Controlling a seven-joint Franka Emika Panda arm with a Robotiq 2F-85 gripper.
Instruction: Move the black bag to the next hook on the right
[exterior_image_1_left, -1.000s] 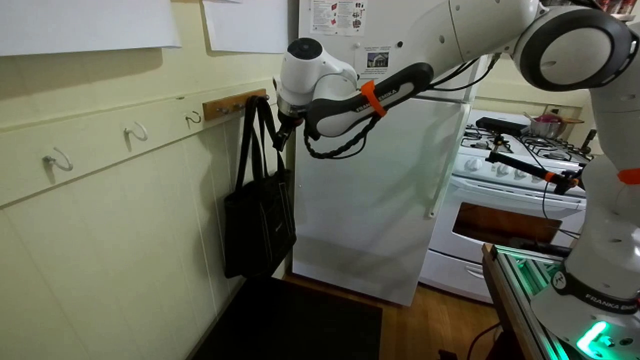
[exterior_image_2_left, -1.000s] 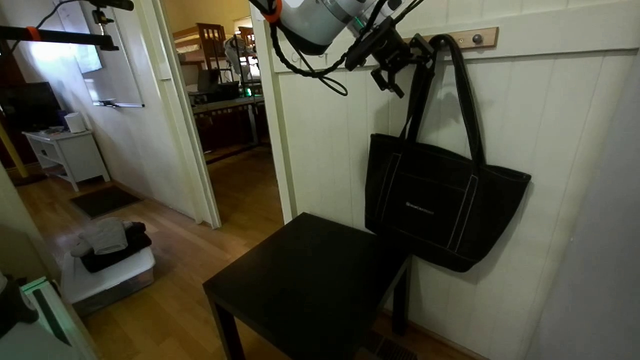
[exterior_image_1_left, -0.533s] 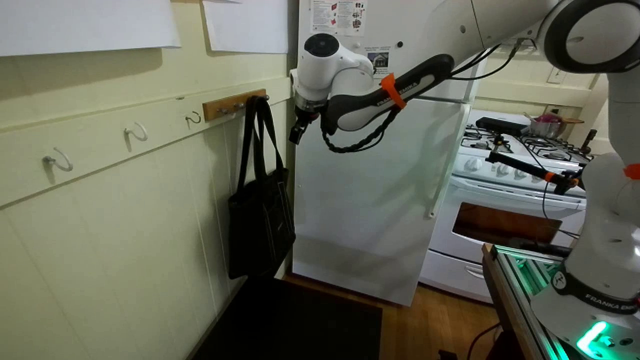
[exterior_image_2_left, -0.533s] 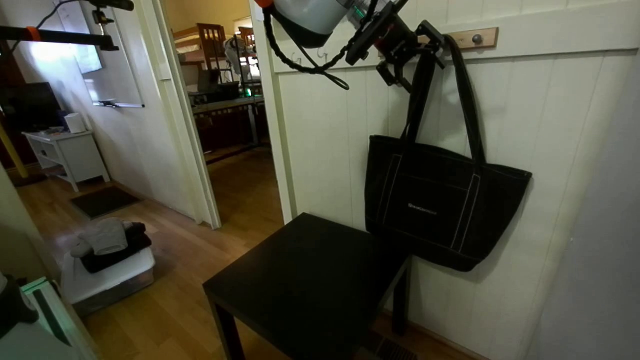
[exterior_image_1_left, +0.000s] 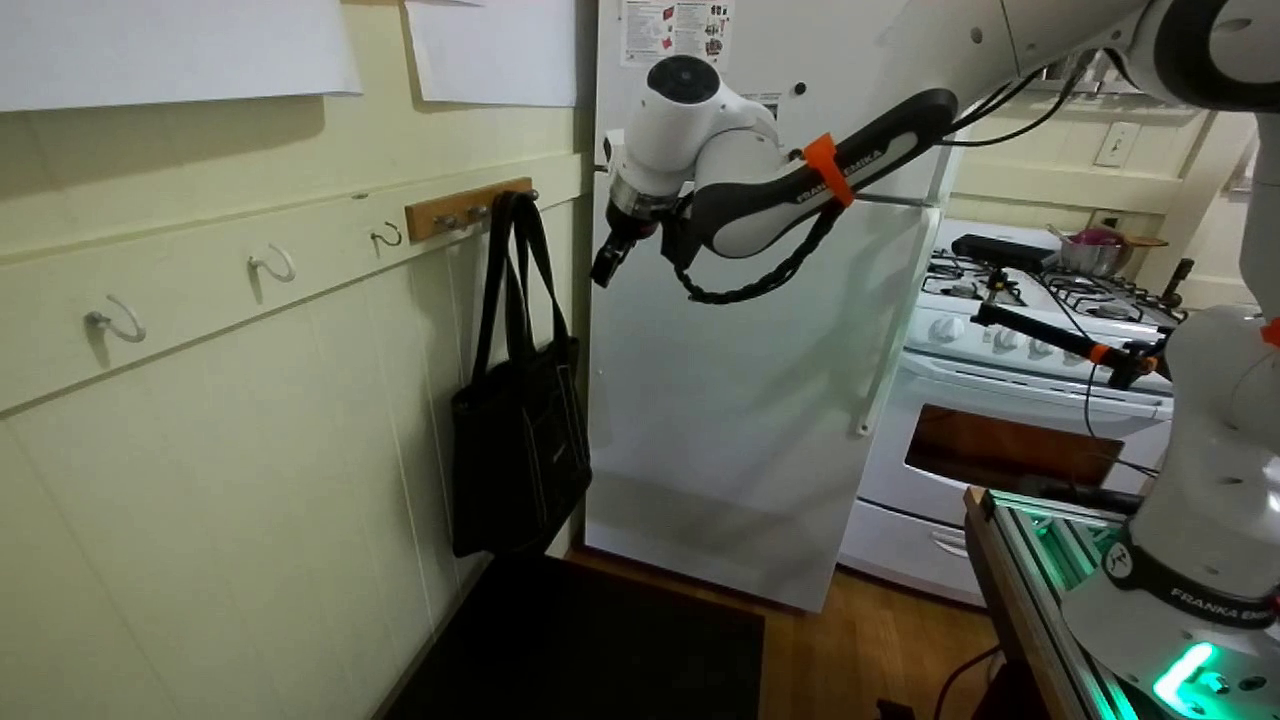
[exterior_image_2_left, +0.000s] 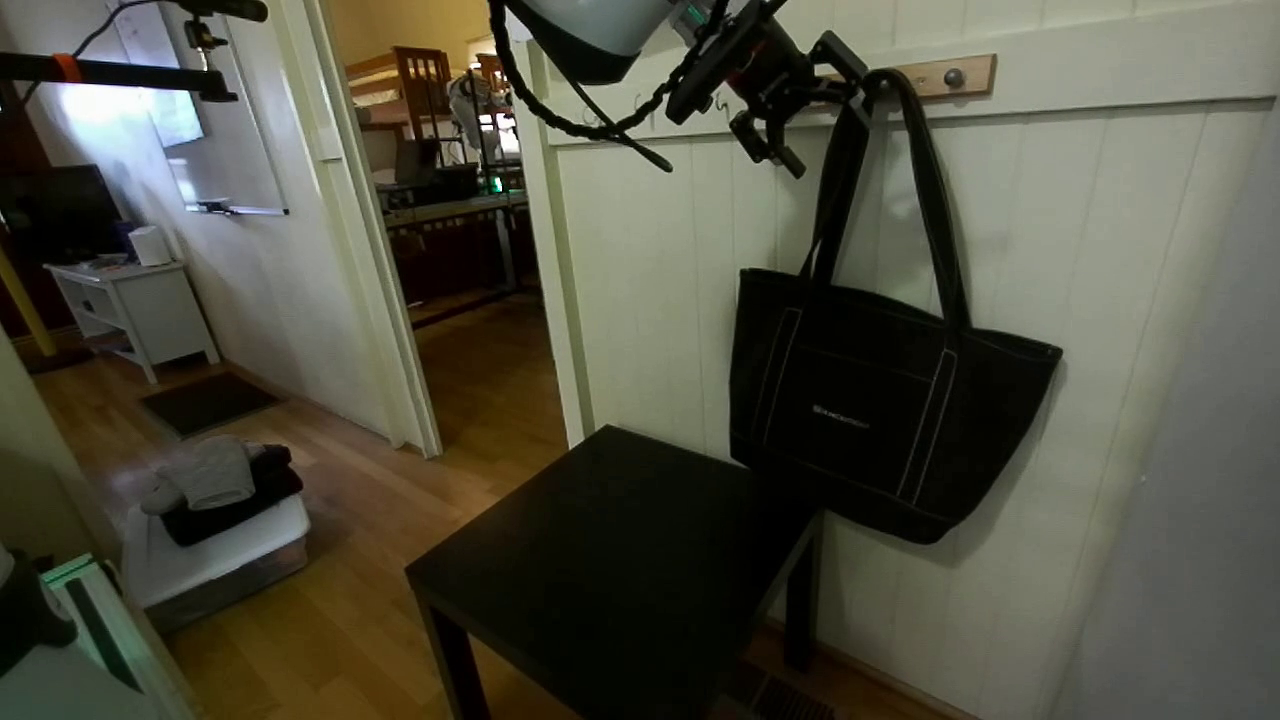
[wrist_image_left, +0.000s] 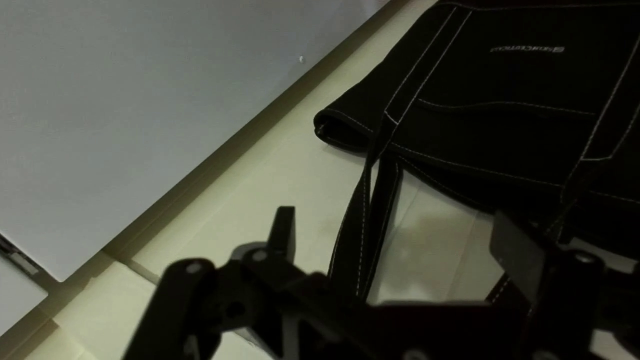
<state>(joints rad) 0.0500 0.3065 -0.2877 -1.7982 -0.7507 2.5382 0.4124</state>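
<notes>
Here's the pincer (wrist_image_left: 401, 241), spread wide, its two fingers (wrist_image_left: 284, 232) well apart. In the wrist view a strap (wrist_image_left: 357, 240) shows in the space between them, yet an exterior view has the pincer clear of the straps, just to their right. Follow those straps down and there hangs the black bag (exterior_image_2_left: 885, 410), upright along the pale wall (exterior_image_2_left: 1160, 260), its straps looped up at the wooden rack (exterior_image_1_left: 470, 202). A dark knob (exterior_image_2_left: 954, 77) shows just right of the straps, near the rack's end; what bears the bag, I cannot tell. Out to the left, in an exterior view: a small dark hook (exterior_image_1_left: 392, 243), then two white hooks (exterior_image_1_left: 282, 277), farther left and nearer. Below the bag, a black bench (exterior_image_2_left: 600, 570); whether they touch, I cannot tell. Right of the bag, the big white fridge (exterior_image_1_left: 730, 420), and far right, the stove (exterior_image_1_left: 1010, 445).
</notes>
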